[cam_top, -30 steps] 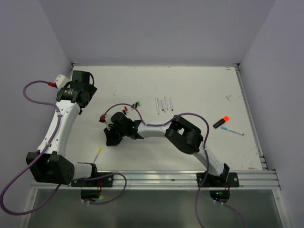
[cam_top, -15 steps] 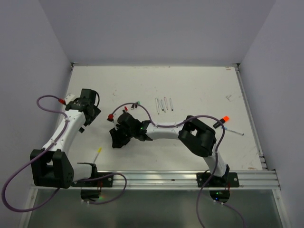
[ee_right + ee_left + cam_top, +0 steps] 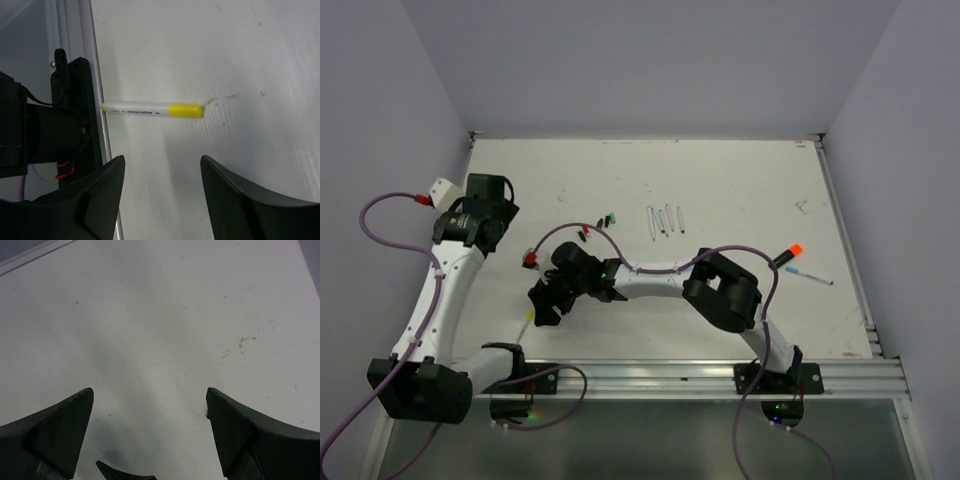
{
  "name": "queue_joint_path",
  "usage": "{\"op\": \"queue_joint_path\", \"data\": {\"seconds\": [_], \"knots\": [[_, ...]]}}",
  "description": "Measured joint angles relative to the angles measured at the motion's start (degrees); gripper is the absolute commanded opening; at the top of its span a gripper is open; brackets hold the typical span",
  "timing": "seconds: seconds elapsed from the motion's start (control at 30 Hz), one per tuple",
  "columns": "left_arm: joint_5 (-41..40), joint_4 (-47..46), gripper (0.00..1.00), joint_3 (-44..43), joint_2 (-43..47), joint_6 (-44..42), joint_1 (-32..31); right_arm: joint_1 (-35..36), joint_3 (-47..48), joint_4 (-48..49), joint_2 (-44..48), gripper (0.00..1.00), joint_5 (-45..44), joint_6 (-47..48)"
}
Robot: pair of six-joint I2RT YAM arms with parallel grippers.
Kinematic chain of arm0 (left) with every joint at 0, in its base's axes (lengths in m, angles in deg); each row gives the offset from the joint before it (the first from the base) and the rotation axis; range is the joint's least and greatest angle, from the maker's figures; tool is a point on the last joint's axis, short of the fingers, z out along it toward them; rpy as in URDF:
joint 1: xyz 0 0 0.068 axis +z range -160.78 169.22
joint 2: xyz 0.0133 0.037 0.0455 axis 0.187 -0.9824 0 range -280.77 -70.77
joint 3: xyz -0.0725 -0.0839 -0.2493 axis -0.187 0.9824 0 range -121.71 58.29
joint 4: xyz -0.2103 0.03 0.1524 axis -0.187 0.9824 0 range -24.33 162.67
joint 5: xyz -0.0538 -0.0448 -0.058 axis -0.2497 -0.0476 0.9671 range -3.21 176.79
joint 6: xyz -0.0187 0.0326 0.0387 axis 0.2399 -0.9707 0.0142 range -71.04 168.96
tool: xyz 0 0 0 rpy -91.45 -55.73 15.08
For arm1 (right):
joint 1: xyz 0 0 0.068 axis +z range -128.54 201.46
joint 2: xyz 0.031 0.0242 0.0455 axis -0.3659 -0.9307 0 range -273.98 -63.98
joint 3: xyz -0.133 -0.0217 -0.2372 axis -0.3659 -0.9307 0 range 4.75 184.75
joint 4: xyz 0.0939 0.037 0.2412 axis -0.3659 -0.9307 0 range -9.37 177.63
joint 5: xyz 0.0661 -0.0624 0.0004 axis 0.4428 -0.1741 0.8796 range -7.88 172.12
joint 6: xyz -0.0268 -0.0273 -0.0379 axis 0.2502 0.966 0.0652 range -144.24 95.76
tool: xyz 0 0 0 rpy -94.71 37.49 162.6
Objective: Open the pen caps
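A white pen [image 3: 135,108] with a yellow pen cap [image 3: 186,110] lies by the table's near rail, its cap still on. My right gripper [image 3: 162,167] hovers open just short of it, nothing between the fingers. From above, that gripper [image 3: 540,306] sits beside the yellow-capped pen [image 3: 527,322]. Small loose pen caps lie mid-table, dark and red ones [image 3: 585,234] and a green one [image 3: 611,217]. My left gripper [image 3: 150,395] is open over bare table, at the far left in the top view [image 3: 480,226].
Thin white pen barrels [image 3: 665,220] lie in a row at the centre back. An orange-capped pen [image 3: 787,256] and a blue-tipped pen [image 3: 810,276] lie at the right. The left arm's base [image 3: 65,130] and the metal rail [image 3: 97,75] stand just beside the yellow-capped pen.
My right gripper has opened from nearly shut and moved left and nearer, up to the yellow-capped pen. The left arm swung right, then back to the left.
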Motion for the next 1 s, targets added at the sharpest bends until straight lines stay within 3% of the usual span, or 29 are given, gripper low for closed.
{"op": "queue_joint_path", "data": {"seconds": [0.4,0.6,1.0], "knots": [[0.7,-1.0,0.96,-0.9,3.5,-0.7,0.0,-0.7,18.2,-8.8,-10.4,0.73,3.9,15.0],[1.4,-2.1,0.96,-0.8,3.5,-1.6,0.0,-0.6,20.9,-17.0,-12.8,0.82,5.1,22.3],[3.6,-4.5,0.95,0.1,3.6,-1.8,0.0,0.3,31.1,-26.1,-17.6,0.85,6.1,31.4]]}}
